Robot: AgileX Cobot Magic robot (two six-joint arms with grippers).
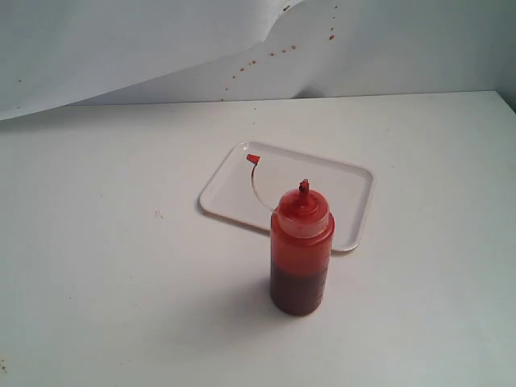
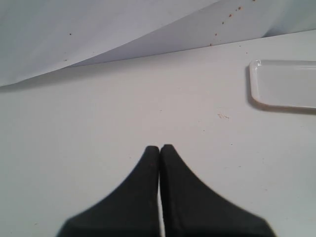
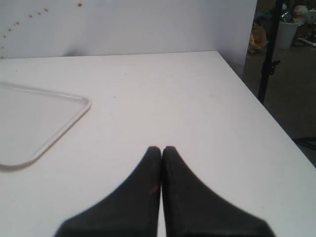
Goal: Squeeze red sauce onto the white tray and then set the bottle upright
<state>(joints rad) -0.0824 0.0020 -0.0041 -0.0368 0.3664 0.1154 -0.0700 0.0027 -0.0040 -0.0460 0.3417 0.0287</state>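
The bottle (image 1: 301, 254) stands upright on the tabletop (image 1: 105, 242), just in front of the tray (image 1: 347, 181), its body overlapping the tray's near rim in the exterior view. Whether it touches the rim cannot be told. Red sauce (image 1: 300, 278) fills about the lower half of it. The nozzle (image 1: 304, 188) is uncapped, and the cap (image 1: 253, 159) hangs out on its tether (image 1: 256, 187) over the tray's far corner.

I can make out no drops on the tray, so the squeezing step looks not yet done, and the task seems to be at its start.

The left end effector (image 2: 159, 148) has its fingers pressed together and holds nothing. The right end effector (image 3: 161, 149) is the same, fingers together and empty. Both hover over bare tabletop. Each wrist view catches a part of the tray (image 2: 286, 84) (image 3: 34, 123) but not the bottle, and neither arm shows in the exterior view.

The next move likely calls for one end effector to spread its fingers, reach the bottle and clamp its mid-body. It then has to lift, tip the nozzle down over the tray and press. The soft wall will give, so a firm hold risks an early squirt onto the tabletop
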